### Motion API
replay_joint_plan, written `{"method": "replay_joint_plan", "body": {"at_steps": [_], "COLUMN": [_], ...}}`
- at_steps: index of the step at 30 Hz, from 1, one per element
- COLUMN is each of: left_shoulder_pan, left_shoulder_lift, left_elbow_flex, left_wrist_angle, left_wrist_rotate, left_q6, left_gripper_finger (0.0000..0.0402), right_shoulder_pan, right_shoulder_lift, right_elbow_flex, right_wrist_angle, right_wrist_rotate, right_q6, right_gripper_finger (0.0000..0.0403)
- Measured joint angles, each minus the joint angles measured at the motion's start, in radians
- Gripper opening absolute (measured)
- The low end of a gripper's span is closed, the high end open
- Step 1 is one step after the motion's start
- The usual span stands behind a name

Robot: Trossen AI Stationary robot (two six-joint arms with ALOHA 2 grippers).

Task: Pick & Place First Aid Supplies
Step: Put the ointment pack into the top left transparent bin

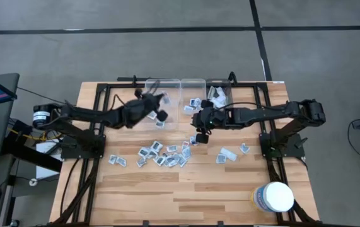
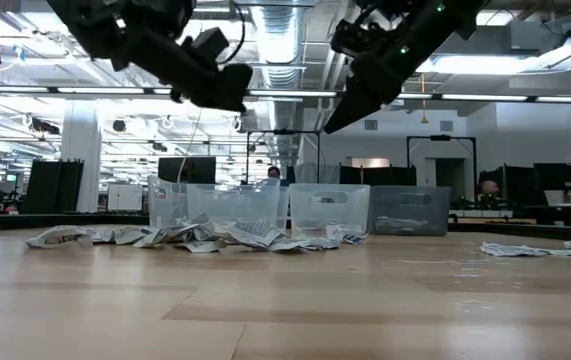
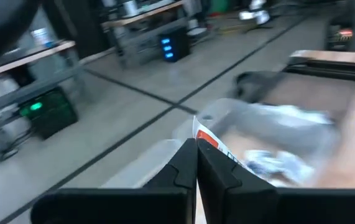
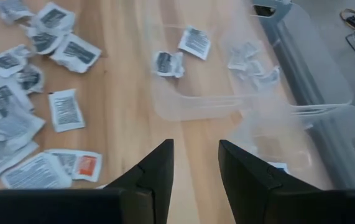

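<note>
Left hand: fingers together, pinching one red-printed packet over the bins.
Right hand: fingers apart, empty, above desk.
Clear bins: two, plus one grey bin.
Loose packets: roughly twenty, mid-desk.

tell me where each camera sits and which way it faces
High: overhead, looking straight down; both arms, packets, two clear bins, one grey bin.
Low: tabletop height, level toward the room; both arms above.
Left wrist: past the shut left end effector pinching a packet.
Right wrist: past the open right end effector, down at table.
Shared: bins, packets.
</note>
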Motion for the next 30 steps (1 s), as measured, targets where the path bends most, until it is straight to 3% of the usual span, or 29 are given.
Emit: {"method": "replay_joint_plan", "body": {"at_steps": [5, 14, 22, 30], "left_shoulder_pan": [0.164, 0.405, 0.458, 0.453], "left_shoulder_lift": [0.021, 0.127, 0.200, 0.204], "left_elbow_flex": [0.000, 0.000, 0.000, 0.000], "left_wrist_angle": [-0.002, 0.030, 0.102, 0.104], "left_wrist_rotate": [0.110, 0.481, 0.497, 0.531], "left_q6": [-0.007, -0.042, -0.082, -0.088], "left_gripper_finger": [0.0006, 0.0006, 0.0012, 0.0079], "right_shoulder_pan": [-0.044, -0.130, -0.173, -0.181], "right_shoulder_lift": [0.000, 0.000, 0.000, 0.000], "right_elbow_flex": [0.000, 0.000, 0.000, 0.000], "right_wrist_angle": [0.008, 0.012, 0.020, 0.019], "right_wrist_rotate": [0.000, 0.000, 0.000, 0.000], "right_q6": [-0.001, 0.014, 0.025, 0.020], "right_gripper_finger": [0.0120, 0.0120, 0.0120, 0.0120]}}
